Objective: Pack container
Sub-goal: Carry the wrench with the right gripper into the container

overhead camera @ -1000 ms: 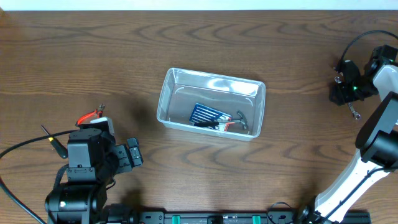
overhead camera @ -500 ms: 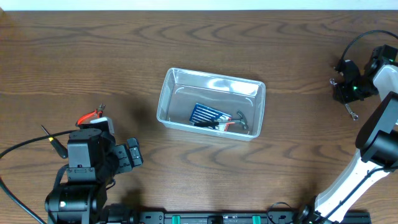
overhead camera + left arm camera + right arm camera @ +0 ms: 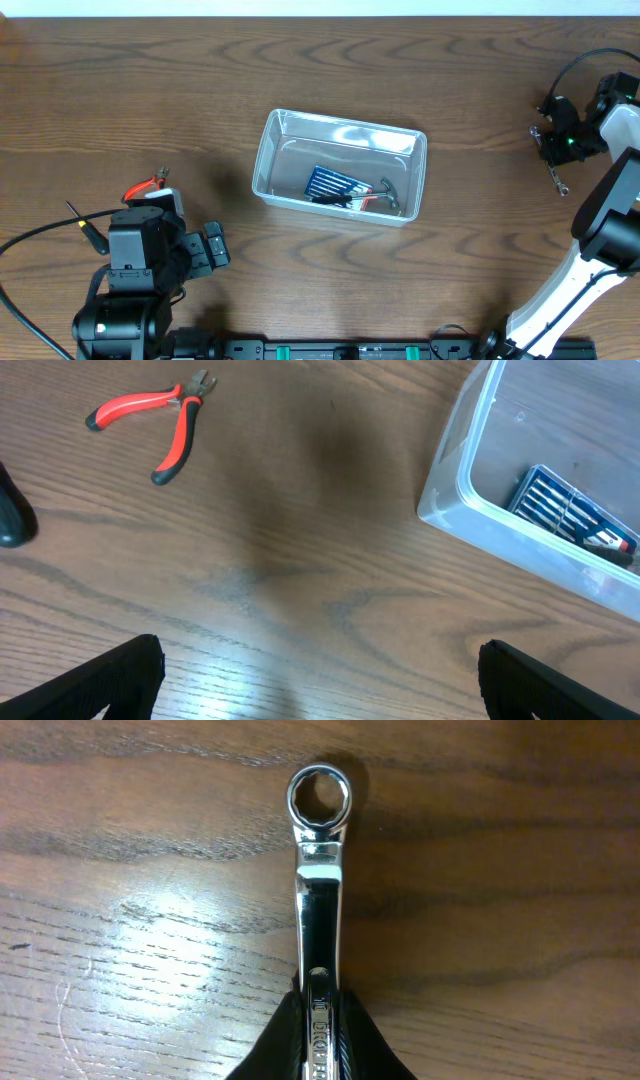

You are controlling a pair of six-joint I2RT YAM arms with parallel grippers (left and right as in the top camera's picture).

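Observation:
The clear plastic container (image 3: 272,150) stands mid-table, and its near corner (image 3: 450,490) shows in the left wrist view. Inside lie a blue drill-bit case (image 3: 333,183) (image 3: 562,506) and a small hammer (image 3: 388,192). At the far right edge my right gripper (image 3: 551,152) (image 3: 320,1005) is shut on the shank of a chrome wrench (image 3: 318,870) (image 3: 558,180). The wrench's ring end points away from the jaws, just over the wood. My left gripper (image 3: 320,680) is open over bare table at the front left, with nothing between its fingers.
Red-handled pliers (image 3: 148,185) (image 3: 160,422) lie on the table left of the container, just beyond the left arm (image 3: 140,260). A black-handled tool (image 3: 85,226) (image 3: 12,515) lies at the far left. The right arm's cable loops near the table's right edge.
My right gripper's jaws have closed on the wrench, and the wrench's free end has swung slightly left. The left arm and the container have not moved.

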